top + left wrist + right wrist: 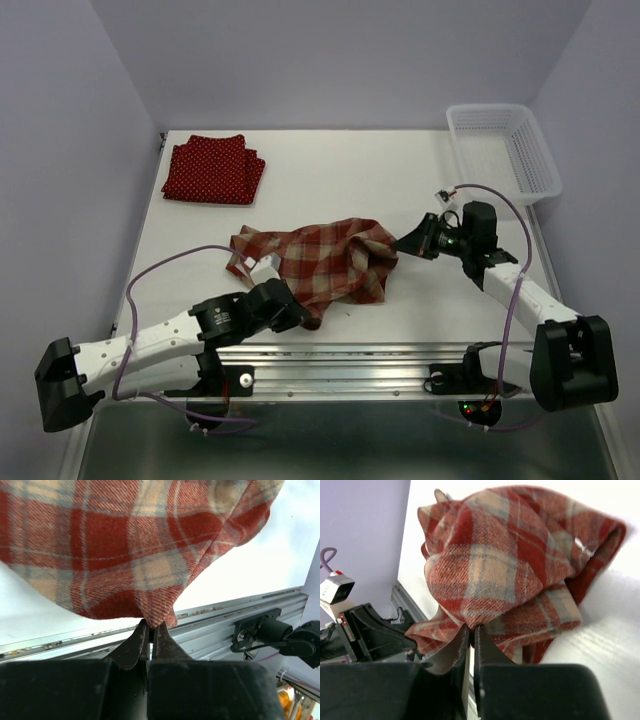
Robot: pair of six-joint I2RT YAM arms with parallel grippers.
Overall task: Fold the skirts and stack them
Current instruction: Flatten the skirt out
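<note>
The red-and-cream plaid skirt [325,262] lies crumpled in the middle of the table. My left gripper [300,318] is shut on its near edge; in the left wrist view the cloth [115,545] hangs from the pinched jaws [152,626]. My right gripper [402,243] is shut on the skirt's right edge, and the right wrist view shows the plaid fabric [510,565] bunched just above the closed jaws [471,628]. A folded dark red polka-dot skirt [214,169] rests at the far left of the table, apart from both grippers.
A white mesh basket [505,150] stands at the far right corner. The metal rail [340,355] runs along the table's near edge, with both arm bases on it. Purple walls close in the left, back and right sides.
</note>
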